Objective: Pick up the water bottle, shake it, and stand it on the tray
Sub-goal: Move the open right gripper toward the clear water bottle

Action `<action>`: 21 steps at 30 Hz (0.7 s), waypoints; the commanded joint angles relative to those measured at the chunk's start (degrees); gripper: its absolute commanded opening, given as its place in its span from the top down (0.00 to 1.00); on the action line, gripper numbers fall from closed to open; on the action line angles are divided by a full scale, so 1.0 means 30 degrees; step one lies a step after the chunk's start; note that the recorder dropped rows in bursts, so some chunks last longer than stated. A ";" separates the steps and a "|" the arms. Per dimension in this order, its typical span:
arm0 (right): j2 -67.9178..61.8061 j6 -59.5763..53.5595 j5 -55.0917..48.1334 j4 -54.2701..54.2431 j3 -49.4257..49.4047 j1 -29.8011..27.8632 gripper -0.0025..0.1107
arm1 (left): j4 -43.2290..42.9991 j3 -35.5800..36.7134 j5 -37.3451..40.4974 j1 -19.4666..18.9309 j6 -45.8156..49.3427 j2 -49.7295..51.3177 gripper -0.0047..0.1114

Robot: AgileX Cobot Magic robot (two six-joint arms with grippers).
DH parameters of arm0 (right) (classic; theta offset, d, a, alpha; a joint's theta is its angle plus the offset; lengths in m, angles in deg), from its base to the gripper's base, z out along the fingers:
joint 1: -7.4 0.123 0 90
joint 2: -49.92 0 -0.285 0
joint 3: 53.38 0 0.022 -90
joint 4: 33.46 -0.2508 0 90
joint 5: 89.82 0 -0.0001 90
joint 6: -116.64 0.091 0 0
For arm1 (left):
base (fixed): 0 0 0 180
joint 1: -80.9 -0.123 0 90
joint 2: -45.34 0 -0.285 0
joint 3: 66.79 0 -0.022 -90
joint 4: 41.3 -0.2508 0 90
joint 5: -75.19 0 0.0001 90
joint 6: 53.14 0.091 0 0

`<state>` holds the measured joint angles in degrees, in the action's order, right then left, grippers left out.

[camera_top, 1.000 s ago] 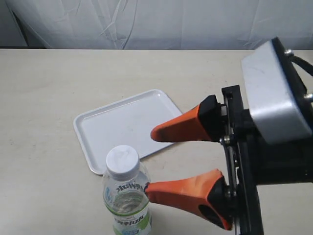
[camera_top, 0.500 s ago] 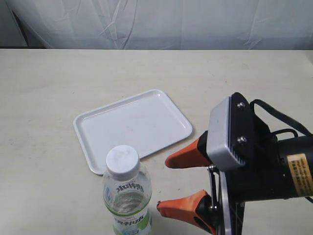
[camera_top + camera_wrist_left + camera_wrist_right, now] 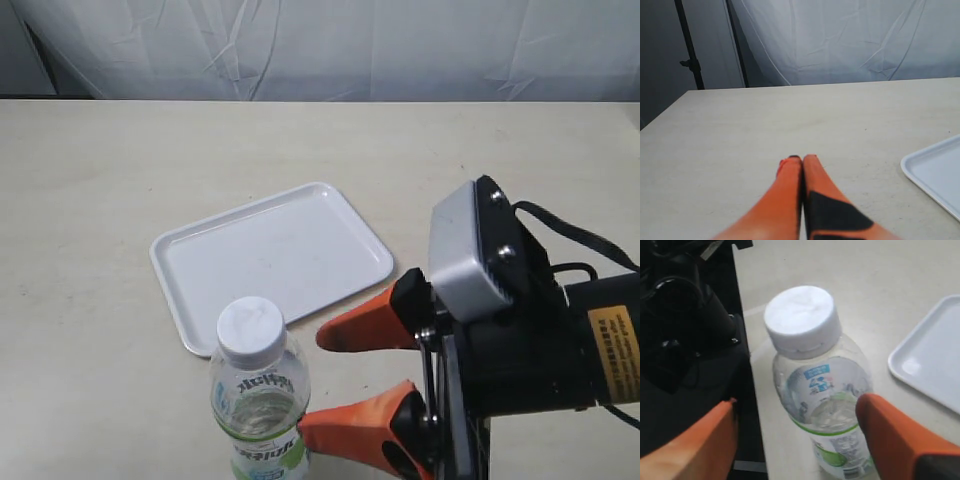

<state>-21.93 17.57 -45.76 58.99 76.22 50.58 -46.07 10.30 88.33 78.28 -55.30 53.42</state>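
Left gripper (image 3: 801, 159), fingers pinched together on nothing, has no sight of the water bottle (image 3: 258, 400). That bottle stands upright just beside the table (image 3: 90, 180) edge, with the bare tray (image 3: 270, 255) just behind it. Right gripper (image 3: 312, 382), at the bottle's right, is spread wide and not yet around it, so I judge this the reach-in. Next it should advance level, then close without nudging the bottle edgeward.

Clear glossy plastic water bottle (image 3: 259, 400), smooth white plastic tray (image 3: 270, 262), matt table (image 3: 120, 170)
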 commanded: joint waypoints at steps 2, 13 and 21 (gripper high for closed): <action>-0.0052 -0.0813 0.0720 0.0055 -0.0044 0.0098 0.38 | -0.0017 0.0042 -0.0080 -0.0028 -0.0150 -0.0095 0.96; -0.0052 -0.0499 0.0236 -0.0075 -0.0044 0.0098 0.19 | -0.0017 0.0042 -0.0080 -0.0028 -0.0150 -0.0095 0.96; -0.0052 -0.0432 0.0069 -0.0191 -0.0044 0.0098 0.05 | -0.0017 0.0042 -0.0080 -0.0028 -0.0150 -0.0095 0.96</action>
<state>-21.93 15.98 -45.69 59.11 76.22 50.79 -46.07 10.30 88.33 78.28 -55.30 53.42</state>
